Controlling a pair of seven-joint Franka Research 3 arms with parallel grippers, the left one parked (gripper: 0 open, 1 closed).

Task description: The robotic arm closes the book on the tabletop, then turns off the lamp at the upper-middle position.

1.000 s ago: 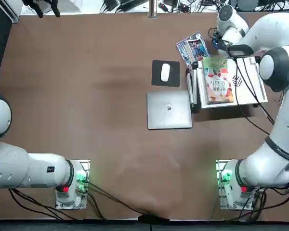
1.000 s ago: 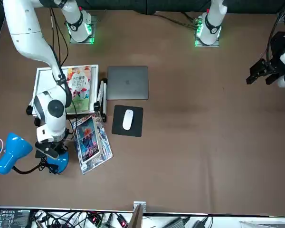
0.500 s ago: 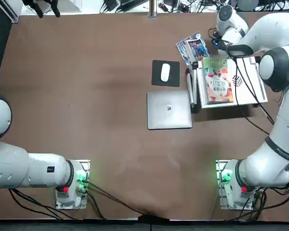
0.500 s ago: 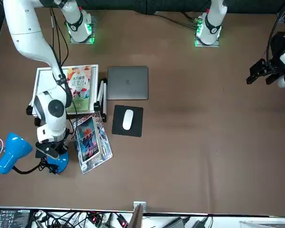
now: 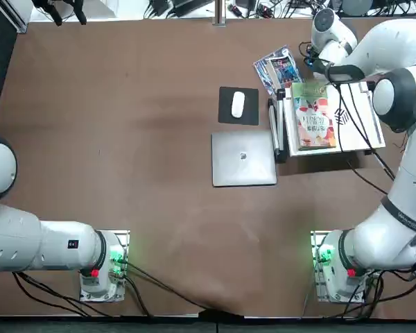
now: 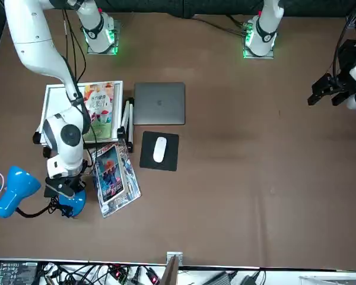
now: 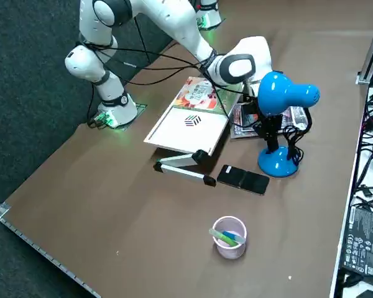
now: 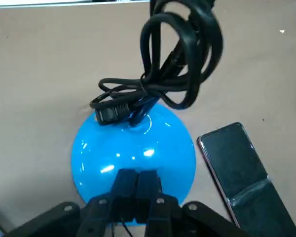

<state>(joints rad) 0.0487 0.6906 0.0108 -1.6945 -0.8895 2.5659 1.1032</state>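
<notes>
Pincer [image 8: 136, 180] shut at blue lamp base [image 8: 133, 153], book [image 5: 313, 118] closed.

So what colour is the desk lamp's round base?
The lamp's base is glossy bright blue, best seen in the right wrist view.

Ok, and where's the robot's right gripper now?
In the right wrist view, the right gripper is over the lamp's round blue base, its fingers together; the black phone lies beside that base.
</notes>
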